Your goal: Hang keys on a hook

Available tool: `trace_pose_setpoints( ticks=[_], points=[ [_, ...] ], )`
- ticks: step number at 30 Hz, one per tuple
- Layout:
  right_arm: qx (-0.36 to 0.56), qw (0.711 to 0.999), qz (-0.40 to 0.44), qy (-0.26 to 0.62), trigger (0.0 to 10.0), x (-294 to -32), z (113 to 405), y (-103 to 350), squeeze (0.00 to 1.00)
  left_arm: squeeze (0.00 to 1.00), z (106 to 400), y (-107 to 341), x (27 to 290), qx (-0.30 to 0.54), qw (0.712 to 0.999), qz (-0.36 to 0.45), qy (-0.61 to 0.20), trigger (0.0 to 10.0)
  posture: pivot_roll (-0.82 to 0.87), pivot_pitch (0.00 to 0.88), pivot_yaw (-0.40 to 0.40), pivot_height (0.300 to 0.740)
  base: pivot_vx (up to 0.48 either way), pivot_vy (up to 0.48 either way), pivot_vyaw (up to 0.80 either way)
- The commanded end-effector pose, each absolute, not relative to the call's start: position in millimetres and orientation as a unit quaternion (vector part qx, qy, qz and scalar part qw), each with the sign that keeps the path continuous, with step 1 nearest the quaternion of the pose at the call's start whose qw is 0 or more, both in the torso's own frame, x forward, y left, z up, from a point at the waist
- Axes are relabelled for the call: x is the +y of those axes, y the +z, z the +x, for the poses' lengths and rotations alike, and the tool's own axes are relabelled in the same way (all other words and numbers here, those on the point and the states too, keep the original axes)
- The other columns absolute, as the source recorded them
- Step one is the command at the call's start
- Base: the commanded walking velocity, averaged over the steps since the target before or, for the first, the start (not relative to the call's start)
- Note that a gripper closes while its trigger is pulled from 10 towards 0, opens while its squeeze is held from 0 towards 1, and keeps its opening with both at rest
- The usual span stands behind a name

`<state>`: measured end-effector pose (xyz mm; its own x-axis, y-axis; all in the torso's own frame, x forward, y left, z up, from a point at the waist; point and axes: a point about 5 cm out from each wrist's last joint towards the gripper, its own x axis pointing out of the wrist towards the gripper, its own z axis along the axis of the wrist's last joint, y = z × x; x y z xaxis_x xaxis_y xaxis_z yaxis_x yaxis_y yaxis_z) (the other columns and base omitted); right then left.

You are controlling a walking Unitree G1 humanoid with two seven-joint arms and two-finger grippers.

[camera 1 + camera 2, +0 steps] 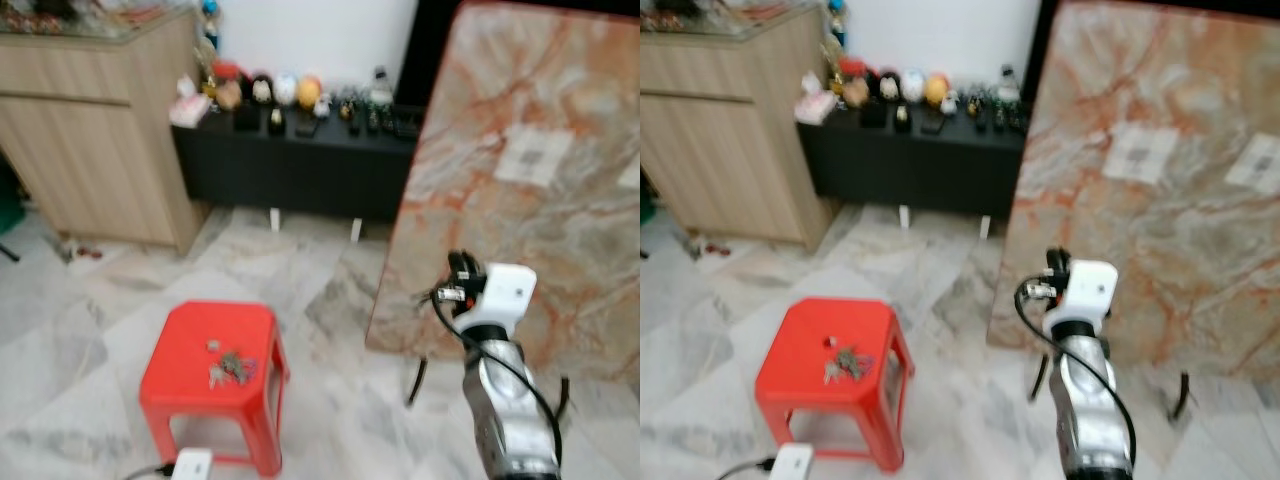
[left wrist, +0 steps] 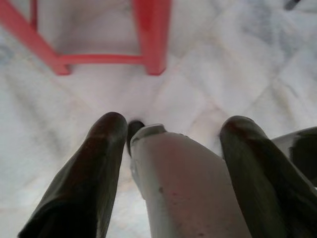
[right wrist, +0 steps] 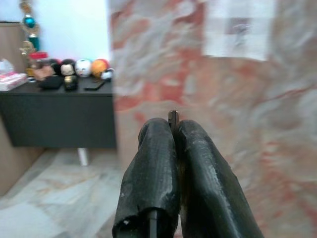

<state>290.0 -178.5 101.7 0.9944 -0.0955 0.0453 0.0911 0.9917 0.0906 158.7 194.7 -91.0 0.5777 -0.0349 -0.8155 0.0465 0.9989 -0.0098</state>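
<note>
keys (image 1: 231, 368) blurred, on red stool (image 1: 170, 385) | hook: cannot tell | right gripper (image 3: 174, 130) pressed together, facing marble slab (image 1: 520, 180) | left gripper (image 2: 173, 134) spread above floor (image 2: 237, 64) by stool legs

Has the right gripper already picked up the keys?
No, the keys lie on top of the red stool, while the right gripper is shut in front of the marble slab.

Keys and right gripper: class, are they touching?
Apart. In the left eye view the keys lie on the red stool, floor separating them from the raised right arm; right gripper.
</note>
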Motion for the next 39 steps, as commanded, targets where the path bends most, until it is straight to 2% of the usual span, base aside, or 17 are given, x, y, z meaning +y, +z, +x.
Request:
trace_pose_setpoints(
  ticks=[1,29,39],
  points=[
    [-0.038,0.997,0.049,-0.039,10.0,-173.2,294.4,109.4,0.00,0.00,154.5,-92.5,198.7,0.469,0.883,0.015,-0.023,10.0,0.05,0.000,-0.086,0.740,0.000,-0.255,0.00],
    [-0.033,0.998,0.038,-0.049,10.0,-171.9,304.7,115.0,0.00,0.00,153.0,-92.6,206.0,0.475,0.880,0.010,0.003,10.0,0.04,0.017,-0.079,0.740,0.000,-0.009,0.00],
    [-0.041,0.990,0.029,-0.129,10.0,-194.8,302.1,117.1,0.00,0.00,150.6,-93.4,206.4,0.477,0.879,0.009,0.002,10.0,0.04,0.002,-0.077,0.740,0.000,0.000,0.00]
  ],
)
